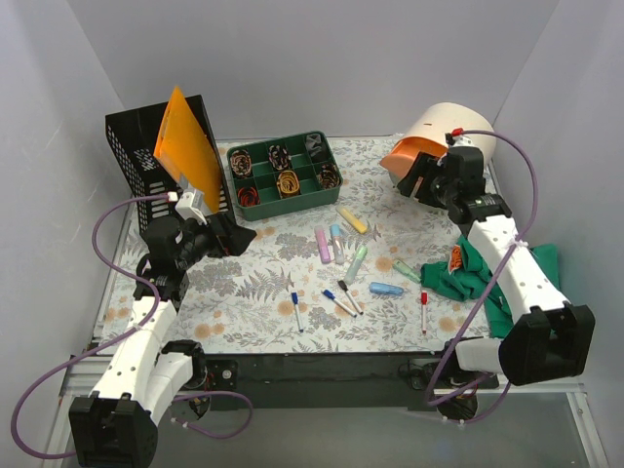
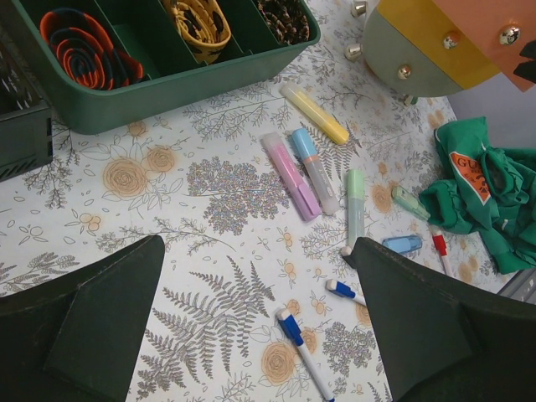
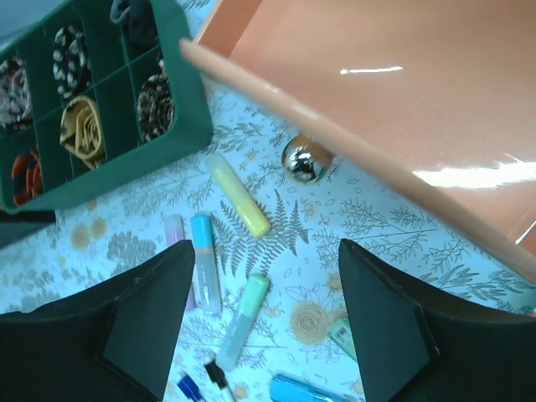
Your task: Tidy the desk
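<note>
White walls box in the workspace, and the table (image 1: 255,292) lies flat right in front of both arm bases. Its fern-and-flower covering runs from the black bar at the near edge to the back wall. You will not lift it: I judge it rigid, heavy and fixed, with a smooth covering on which round things may roll or skid. So take hold of what litters it instead.

The yellow highlighter (image 1: 352,219), pink highlighter (image 1: 323,244), blue highlighter (image 1: 336,244) and green highlighter (image 1: 357,260) look light and hard. Pinch each across the middle of its barrel. The thin markers (image 1: 336,299) nearer you lie low and will probably want a squarer, lower approach. The green cloth (image 1: 483,278) at the right edge is soft, so gather it at a bunched fold.

Your left jaws stand wide apart above the table, just in front of the green tray (image 1: 288,203), holding nothing and touching nothing. Your right jaws are apart too and empty, with the green highlighter on the table showing between them. They sit close beside the orange drawer (image 3: 377,75) and the silver knob (image 3: 302,159) next to it. Whether a finger grazes the drawer front, you cannot tell from these views.
</note>
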